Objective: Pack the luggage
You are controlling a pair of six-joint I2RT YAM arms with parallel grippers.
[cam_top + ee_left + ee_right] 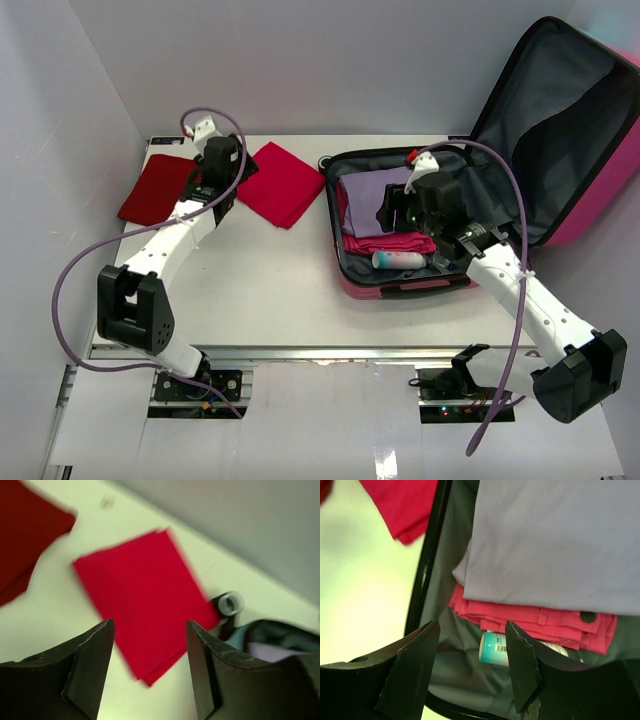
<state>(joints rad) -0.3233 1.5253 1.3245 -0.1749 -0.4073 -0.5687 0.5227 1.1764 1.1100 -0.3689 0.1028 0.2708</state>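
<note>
The luggage [400, 285] lies open at the right of the table, its pink lid [560, 130] standing up at its right. Inside are a folded lavender cloth [365, 200], a folded pink garment [395, 243] under it, and a white bottle with a teal cap [400, 260] at the near wall. My right gripper [388, 212] hovers open and empty over them; its wrist view shows the cloth [555, 545], garment [520, 617], bottle [492, 649] and black rim [427, 565]. My left gripper [245, 172] is open and empty above a bright red folded cloth [283, 183], which also shows in the left wrist view [142, 595].
A dark red folded cloth [155, 188] lies at the table's far left corner, also in the left wrist view [25, 535]. A suitcase wheel [227, 604] sticks out beside the bright red cloth. White walls close in the back and left.
</note>
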